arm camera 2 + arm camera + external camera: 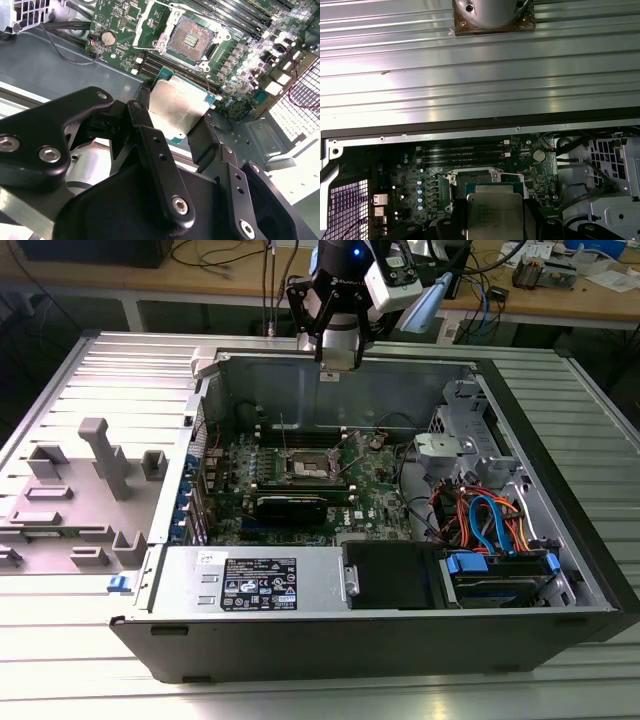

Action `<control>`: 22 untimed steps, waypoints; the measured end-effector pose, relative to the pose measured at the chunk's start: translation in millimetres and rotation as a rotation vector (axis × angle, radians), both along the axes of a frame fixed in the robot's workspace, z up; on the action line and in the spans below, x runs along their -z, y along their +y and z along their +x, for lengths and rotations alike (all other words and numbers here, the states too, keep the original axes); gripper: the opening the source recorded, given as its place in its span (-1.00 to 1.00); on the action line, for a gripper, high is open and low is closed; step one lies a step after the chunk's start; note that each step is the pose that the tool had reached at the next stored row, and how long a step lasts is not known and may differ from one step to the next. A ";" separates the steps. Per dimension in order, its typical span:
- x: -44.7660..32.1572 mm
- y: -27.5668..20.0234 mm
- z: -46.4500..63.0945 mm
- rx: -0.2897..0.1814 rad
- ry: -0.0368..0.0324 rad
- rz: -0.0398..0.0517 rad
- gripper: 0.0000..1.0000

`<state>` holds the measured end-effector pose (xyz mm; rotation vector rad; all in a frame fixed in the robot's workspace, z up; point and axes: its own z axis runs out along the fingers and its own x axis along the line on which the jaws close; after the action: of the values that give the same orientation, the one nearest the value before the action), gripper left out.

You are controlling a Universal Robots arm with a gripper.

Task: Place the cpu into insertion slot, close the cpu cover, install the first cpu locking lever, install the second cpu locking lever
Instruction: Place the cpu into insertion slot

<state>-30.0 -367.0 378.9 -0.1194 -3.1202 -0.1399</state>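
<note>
1. The cpu (180,107) looks like a thin, stiff, light plate. Its smooth metal top is probably slippery, and I judge its underside fragile.
2. Its two opposite edges seem the right place to hold it, with both faces left untouched.
3. The tool (174,124) is clamped on the cpu in just this way, one finger against each edge, in both wrist views.
4. In the exterior view the tool (338,350) hangs at the upper centre of the frame, over the far wall of the open computer case (180,585). It carries the chip in the air.
5. The insertion slot (312,472) lies mid-frame on the green motherboard (375,485). Its contacts are uncovered, and it is well apart from the cpu.
6. The case rests on a ribbed metal surface (590,400).
</note>
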 end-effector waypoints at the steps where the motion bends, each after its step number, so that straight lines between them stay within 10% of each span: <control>1: 0.0 0.0 0.0 0.000 0.0000 0.0000 0.09; 11: 0.4 -2.9 0.0 0.003 -0.0001 -0.0007 0.09; 22: 2.7 -4.5 0.0 0.125 0.0001 -0.0029 0.09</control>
<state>-30.0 -371.5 376.2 -0.3144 -3.1125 -0.1368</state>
